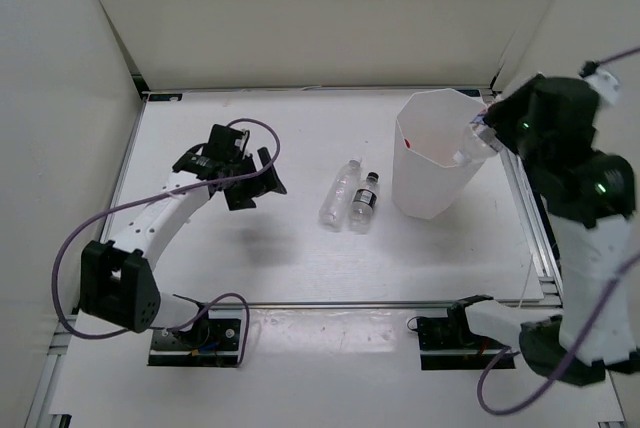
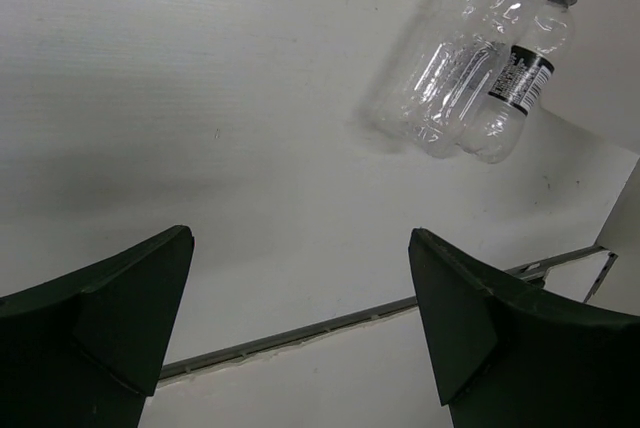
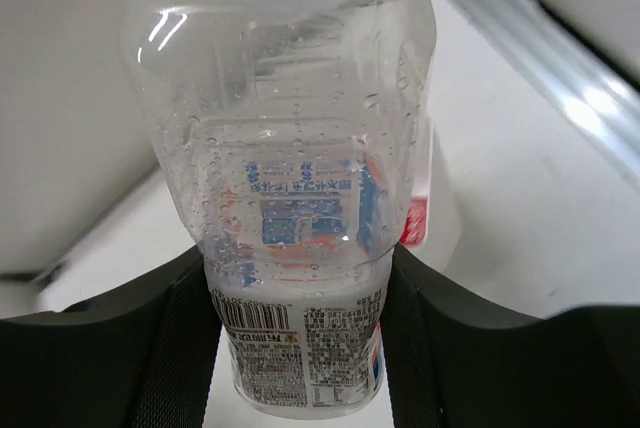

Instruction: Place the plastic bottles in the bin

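Clear bottle (image 3: 290, 198) in right gripper (image 3: 295, 293) at rim of faceted bin (image 1: 420, 188).

Top external view: bright, even, diffuse light from above. The table (image 1: 300, 258) reads near-white, and the left arm (image 1: 165, 213) throws only a faint, soft-edged shadow toward the table's near edge. Left wrist view: the two bottles (image 2: 470, 88) are sharp, with a pale shadow beside them; the jaws are dark and almost featureless. Right wrist view: the clamped bottle (image 3: 300, 198) carries glare streaks on its clear upper wall. The background is out of focus, and the rail (image 3: 525, 53) is blurred and overexposed.
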